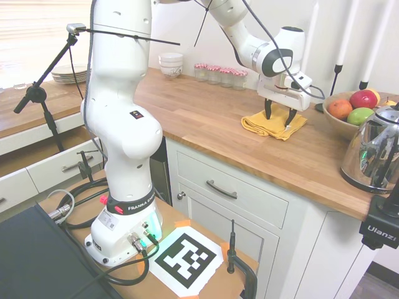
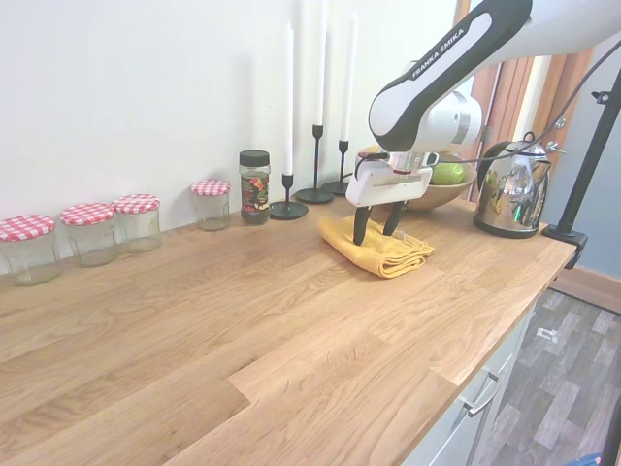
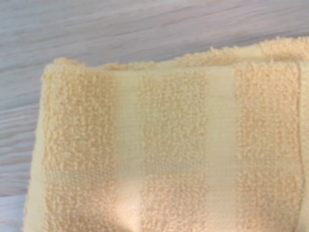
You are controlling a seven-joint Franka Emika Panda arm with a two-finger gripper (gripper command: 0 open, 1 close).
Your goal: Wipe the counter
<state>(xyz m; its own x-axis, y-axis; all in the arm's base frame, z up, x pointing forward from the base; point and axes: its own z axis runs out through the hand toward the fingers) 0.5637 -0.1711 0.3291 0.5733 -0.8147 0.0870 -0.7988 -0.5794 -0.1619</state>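
The claw [image 2: 377, 225] hangs with its two dark fingers [image 2: 360, 225] pointing straight down and parted all the way, gripping nothing; in both exterior views the tips reach down to the folded yellow terry cloth [image 2: 380, 249], one finger toward each side of the fold, though whether they press into it or hover just over it I cannot tell; the wrist view is filled by that cloth's ribbed pile [image 3: 169, 154], with bare grey-looking wood showing past its edge.

The relation that matters: the cloth lies directly beneath the claw, not off to any side; in the second exterior view its long axis runs roughly from 10 to 4 o'clock and the fingers straddle its 10 o'clock half; a short drop and a squeeze looks like all that a grasp calls for.

The cloth rests on the long warm-brown butcher-block countertop [image 2: 243, 330], which spreads widely bare toward 8 o'clock of the claw in that view, likely the wiping ground; at 1 o'clock, near the cloth, stands a wooden bowl of fruit [image 2: 441, 184], and beyond it a shiny steel kettle [image 2: 509, 189]; both could be knocked by a broad sweep.
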